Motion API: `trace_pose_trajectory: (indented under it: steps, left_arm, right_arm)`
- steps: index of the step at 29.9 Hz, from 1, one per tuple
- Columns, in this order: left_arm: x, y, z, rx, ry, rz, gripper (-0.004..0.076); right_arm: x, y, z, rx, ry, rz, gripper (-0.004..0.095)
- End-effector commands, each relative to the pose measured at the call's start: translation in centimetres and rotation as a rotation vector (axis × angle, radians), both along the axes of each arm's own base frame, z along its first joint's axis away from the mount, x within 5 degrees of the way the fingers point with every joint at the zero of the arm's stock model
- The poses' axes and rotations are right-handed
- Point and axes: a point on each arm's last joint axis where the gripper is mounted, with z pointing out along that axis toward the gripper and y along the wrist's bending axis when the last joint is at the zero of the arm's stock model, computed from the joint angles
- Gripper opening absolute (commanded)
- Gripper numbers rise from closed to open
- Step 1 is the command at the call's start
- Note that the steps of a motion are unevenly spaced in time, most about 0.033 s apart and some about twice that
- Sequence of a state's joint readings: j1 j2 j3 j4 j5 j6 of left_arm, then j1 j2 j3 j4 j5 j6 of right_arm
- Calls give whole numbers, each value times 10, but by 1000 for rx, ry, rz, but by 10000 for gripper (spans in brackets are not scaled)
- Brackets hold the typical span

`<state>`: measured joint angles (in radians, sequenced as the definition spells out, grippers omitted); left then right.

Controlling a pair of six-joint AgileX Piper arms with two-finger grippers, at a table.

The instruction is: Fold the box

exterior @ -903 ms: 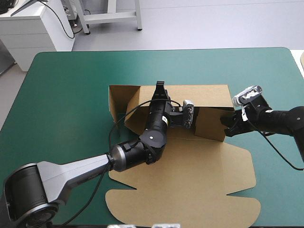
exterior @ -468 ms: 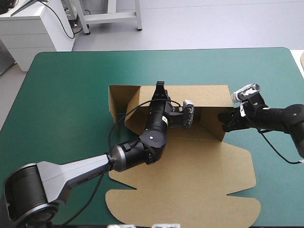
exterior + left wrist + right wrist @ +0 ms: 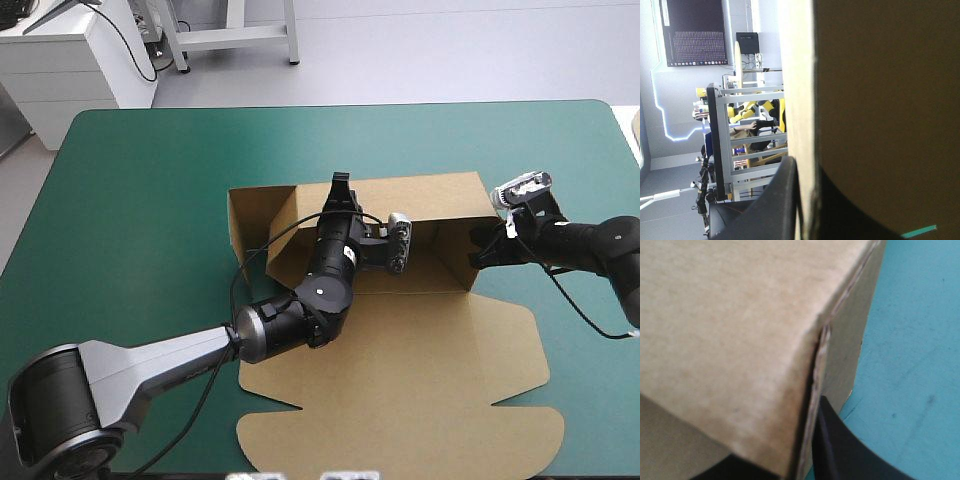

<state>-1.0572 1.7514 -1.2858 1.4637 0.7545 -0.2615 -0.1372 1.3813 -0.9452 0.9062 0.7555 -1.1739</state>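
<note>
The brown box lies mid-table, its back and side walls raised and its lid flat toward the near edge. My left gripper reaches over the tray and pinches the top of the back wall. In the left wrist view the board fills about the right half of the picture beside one black finger of the left gripper; the other finger is hidden behind it. My right gripper holds the right end wall. In the right wrist view the right gripper grips that box corner, its fingers either side of the board's edge.
Bare teal-green cover lies to the left, right and beyond the box. The lid's scalloped front flap reaches almost to the table's near edge.
The whole box has turned a little counterclockwise, its right end moving away from the near edge. My right gripper has moved sideways and a little down along the right end wall, which stands straighter. The left gripper barely moved.
</note>
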Motion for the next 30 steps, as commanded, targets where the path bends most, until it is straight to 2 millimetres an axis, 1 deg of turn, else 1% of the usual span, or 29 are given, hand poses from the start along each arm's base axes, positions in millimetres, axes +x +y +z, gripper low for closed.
trace_pose_trajectory:
  steps: [1,7,13,15,16,18,21,23,24,30]
  left_arm:
    - [-7,-3,9,-82,45,-34,-8]
    - [-7,-3,9,-82,45,-34,-8]
    - [-7,-3,9,-82,45,-34,4]
    - [-7,-4,9,-77,37,-38,42]
    - [-7,-4,9,-76,35,-43,78]
    - [-7,-4,10,-77,31,-44,167]
    - [-7,-4,10,-94,33,-40,338]
    - [-7,-4,10,-94,32,-40,417]
    - [-7,-4,10,-99,37,-40,431]
    - [-12,-8,11,-139,45,-50,428]
  right_arm:
    - [-3,15,9,24,2,55,3]
    - [-1,34,4,-94,-4,42,3]
    - [1,37,6,-65,-14,-12,3]
    - [1,37,6,-64,-12,-14,3]
    - [1,37,6,-62,-10,-16,3]
    - [1,37,6,-56,-6,-22,2]
    - [3,36,7,-48,-12,-47,3]
    - [3,36,7,-53,-22,-54,3]
    - [4,35,7,-57,-29,-60,3]
    - [7,33,8,-74,-57,-101,3]
